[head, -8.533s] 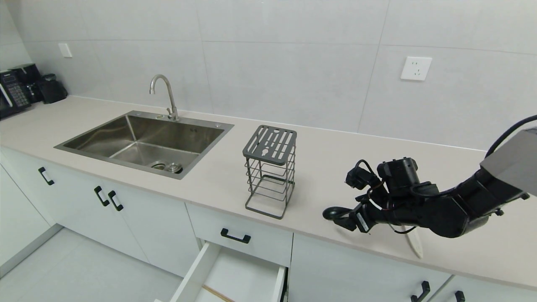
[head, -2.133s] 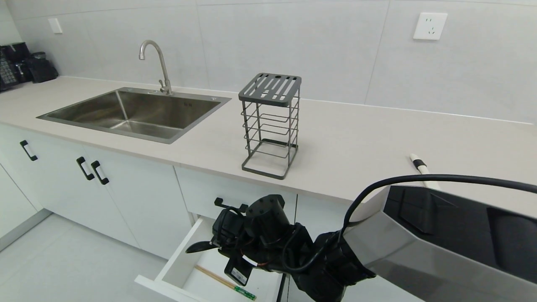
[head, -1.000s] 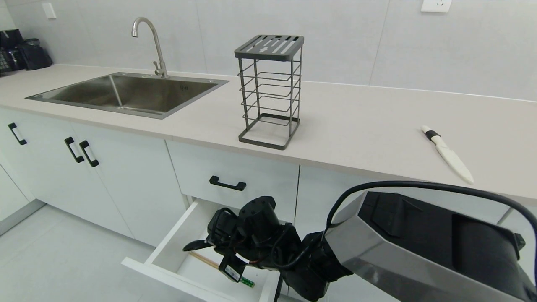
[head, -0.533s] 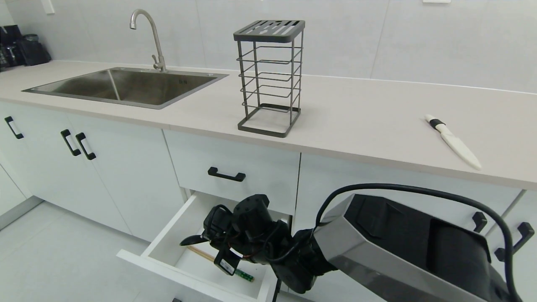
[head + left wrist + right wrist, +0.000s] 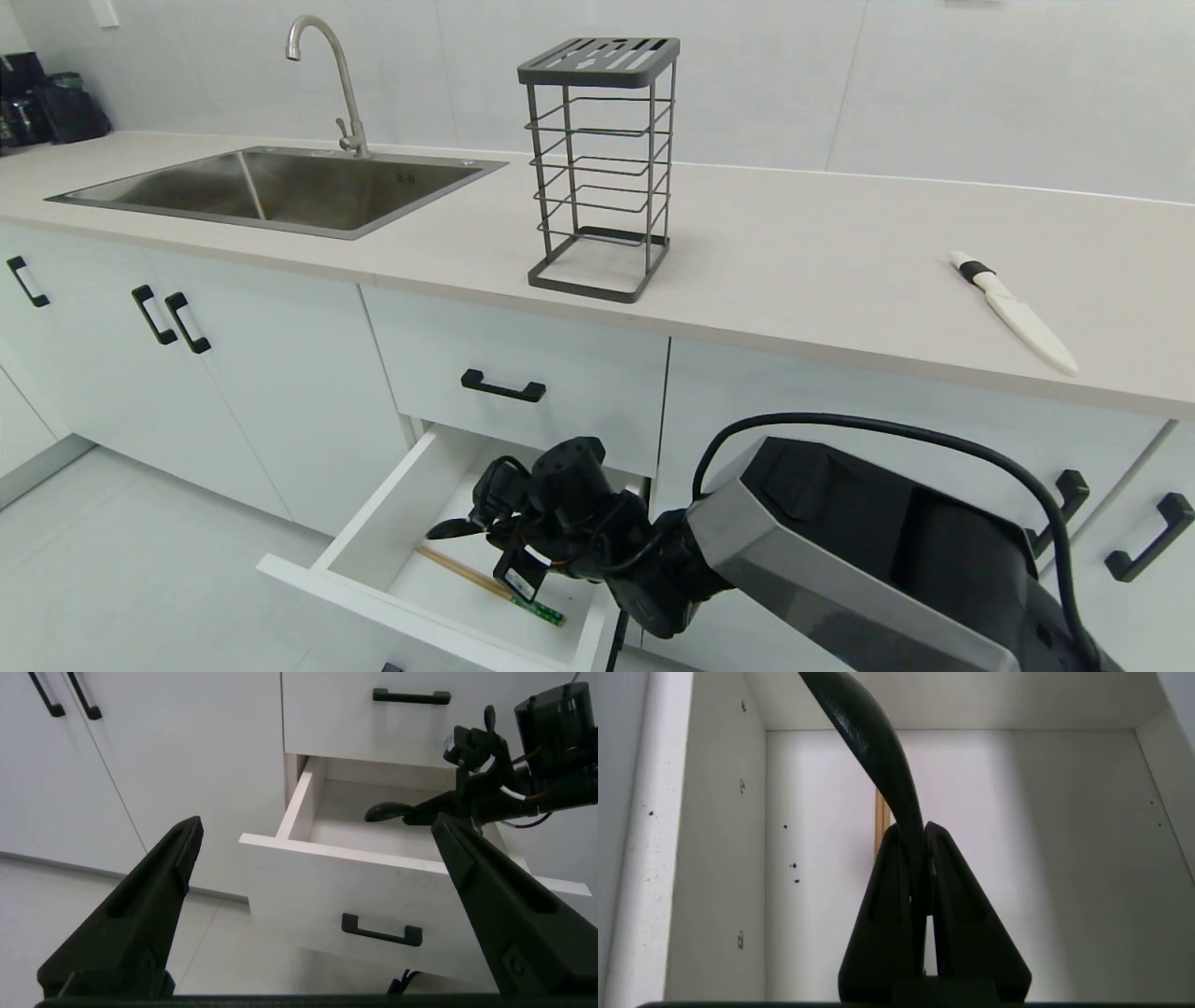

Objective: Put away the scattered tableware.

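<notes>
Your right gripper (image 5: 920, 854) is pinched tight on the handle of a black spoon (image 5: 864, 737). It holds the spoon roughly level over the open drawer (image 5: 373, 523), with the bowl toward the drawer's left wall. Whether the spoon touches the drawer floor you cannot tell. Under it, chopsticks (image 5: 467, 574) lie flat on the drawer floor, slanting toward the front right corner.

Your left gripper (image 5: 316, 826) hangs out in front of the drawer with its fingers spread wide, holding nothing.

Up on the bench, a white knife (image 5: 1013, 313) lies flat near the right end, close to the front edge. A wire rack (image 5: 602, 61) stands upright mid-bench near the front edge, well apart from the knife. The sink (image 5: 280, 187) is set into the left part.
</notes>
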You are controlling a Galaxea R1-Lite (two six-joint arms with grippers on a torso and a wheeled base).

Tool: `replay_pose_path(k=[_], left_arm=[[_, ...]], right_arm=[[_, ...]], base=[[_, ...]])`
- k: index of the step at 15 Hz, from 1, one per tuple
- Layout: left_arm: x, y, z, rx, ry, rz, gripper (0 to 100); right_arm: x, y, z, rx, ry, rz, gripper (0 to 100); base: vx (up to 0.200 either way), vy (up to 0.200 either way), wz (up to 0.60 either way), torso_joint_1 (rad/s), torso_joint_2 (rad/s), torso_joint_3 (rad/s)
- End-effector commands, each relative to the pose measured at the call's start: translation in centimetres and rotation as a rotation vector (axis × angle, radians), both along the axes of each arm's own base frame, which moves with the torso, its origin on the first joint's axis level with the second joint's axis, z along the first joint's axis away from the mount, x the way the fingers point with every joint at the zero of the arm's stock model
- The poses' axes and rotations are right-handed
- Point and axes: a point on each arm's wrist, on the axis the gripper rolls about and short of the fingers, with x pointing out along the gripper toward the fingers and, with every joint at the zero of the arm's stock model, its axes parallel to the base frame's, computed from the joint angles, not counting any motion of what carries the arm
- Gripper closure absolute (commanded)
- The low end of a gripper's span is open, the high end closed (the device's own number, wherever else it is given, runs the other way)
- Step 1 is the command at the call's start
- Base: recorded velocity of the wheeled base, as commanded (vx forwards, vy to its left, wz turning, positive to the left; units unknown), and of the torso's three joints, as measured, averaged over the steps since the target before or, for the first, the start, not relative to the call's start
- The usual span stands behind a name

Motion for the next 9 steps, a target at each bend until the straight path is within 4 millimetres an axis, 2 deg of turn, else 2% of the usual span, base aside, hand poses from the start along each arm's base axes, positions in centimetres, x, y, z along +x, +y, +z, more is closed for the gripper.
replay_pose_path(k=[1, 7, 9], left_arm=[[0.01, 0.0, 0.0, 0.0, 0.001, 0.0, 0], [0.01, 0.0, 0.0, 0.0, 0.001, 0.0, 0], [0.01, 0.0, 0.0, 0.0, 0.001, 0.001, 0]], right_arm=[[0.12, -0.08, -0.75, -0.009, 0.007, -0.003, 100], [0.61, -0.32, -1.52, -0.014, 0.021, -0.019, 100], [0.52, -0.43, -1.66, -0.01, 0.078, -0.052, 100]], base=[[0.0, 0.0, 0.0, 0.0, 0.0, 0.0], [0.0, 0.0, 0.0, 0.0, 0.0, 0.0], [0.0, 0.0, 0.0, 0.0, 0.0, 0.0]])
